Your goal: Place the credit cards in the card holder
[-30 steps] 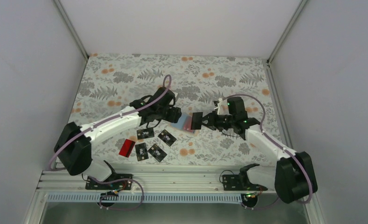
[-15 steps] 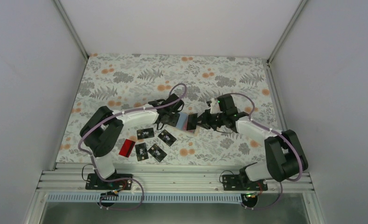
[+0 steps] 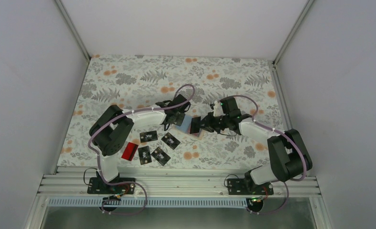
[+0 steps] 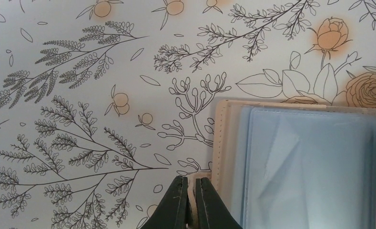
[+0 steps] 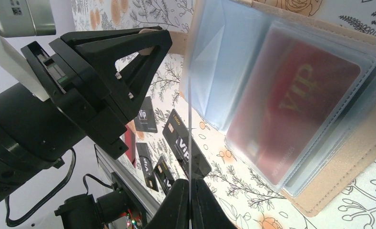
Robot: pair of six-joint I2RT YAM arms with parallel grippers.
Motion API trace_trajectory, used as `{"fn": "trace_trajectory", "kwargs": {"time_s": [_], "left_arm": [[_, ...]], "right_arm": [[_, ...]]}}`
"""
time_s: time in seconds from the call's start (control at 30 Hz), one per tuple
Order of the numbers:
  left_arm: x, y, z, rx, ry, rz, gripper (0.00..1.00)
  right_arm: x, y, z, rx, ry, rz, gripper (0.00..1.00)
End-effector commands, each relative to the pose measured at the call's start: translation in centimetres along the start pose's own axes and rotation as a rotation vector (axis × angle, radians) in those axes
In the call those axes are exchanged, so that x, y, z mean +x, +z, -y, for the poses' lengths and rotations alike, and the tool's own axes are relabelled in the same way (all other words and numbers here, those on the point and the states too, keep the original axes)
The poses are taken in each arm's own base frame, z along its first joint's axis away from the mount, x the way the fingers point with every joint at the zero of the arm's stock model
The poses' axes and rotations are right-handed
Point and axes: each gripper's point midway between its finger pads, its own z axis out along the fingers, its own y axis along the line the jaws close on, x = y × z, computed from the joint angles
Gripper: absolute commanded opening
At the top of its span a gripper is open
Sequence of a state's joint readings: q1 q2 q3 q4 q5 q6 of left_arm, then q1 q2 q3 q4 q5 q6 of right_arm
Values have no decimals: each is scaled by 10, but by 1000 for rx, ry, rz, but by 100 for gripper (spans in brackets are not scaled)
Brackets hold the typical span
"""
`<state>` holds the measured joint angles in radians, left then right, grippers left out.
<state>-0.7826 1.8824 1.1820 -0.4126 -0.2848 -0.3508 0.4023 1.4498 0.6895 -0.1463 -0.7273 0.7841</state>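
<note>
Both arms reach inward, left claw (image 4: 190, 181) pinching the card holder (image 4: 309, 167) edge, right claw (image 5: 189, 188) pinching a black card (image 3: 196, 125).

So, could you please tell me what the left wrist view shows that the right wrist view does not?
Only the left wrist view: the tan edge of the card holder nipped between the left fingers, close up. Only the right wrist view: the whole red card in its pocket, loose black cards on the floral cloth, and the right fingers shut on a black card seen edge-on. Both: the holder's light blue inside, the cloth.
</note>
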Motion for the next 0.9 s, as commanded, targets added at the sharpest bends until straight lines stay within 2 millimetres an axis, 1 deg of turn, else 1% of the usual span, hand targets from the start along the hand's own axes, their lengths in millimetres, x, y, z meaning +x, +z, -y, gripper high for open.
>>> {"fn": "trace_trajectory", "kwargs": {"time_s": [0.0, 0.13, 0.3, 0.47, 0.5, 0.53, 0.63, 0.67, 0.73, 0.87], "left_arm": [[-9, -7, 0, 9, -8, 36, 2], [4, -16, -2, 27, -57, 7, 2], [26, -27, 0, 60, -120, -46, 2], [35, -34, 9, 84, -141, -72, 3], [35, -35, 9, 87, -148, -73, 6], [37, -34, 7, 82, -159, -76, 12], [41, -32, 3, 59, -182, -85, 34], [43, -31, 3, 56, -186, -89, 39], [44, -31, 4, 61, -192, -89, 42], [47, -28, 4, 62, -196, -95, 43]], "right_arm": [[-10, 3, -9, -4, -35, 25, 4], [-15, 3, -7, 11, -33, 50, 4], [-18, 5, -4, 19, -37, 70, 4], [-17, 12, -7, -2, -84, 62, 4], [-18, 13, -8, -7, -99, 62, 4], [-18, 13, -10, -10, -115, 63, 4], [-24, 14, -10, 2, -169, 78, 4], [-26, 14, -9, 11, -184, 84, 4], [-29, 15, -11, 10, -216, 91, 4], [-33, 17, -11, 11, -256, 101, 4]]}}
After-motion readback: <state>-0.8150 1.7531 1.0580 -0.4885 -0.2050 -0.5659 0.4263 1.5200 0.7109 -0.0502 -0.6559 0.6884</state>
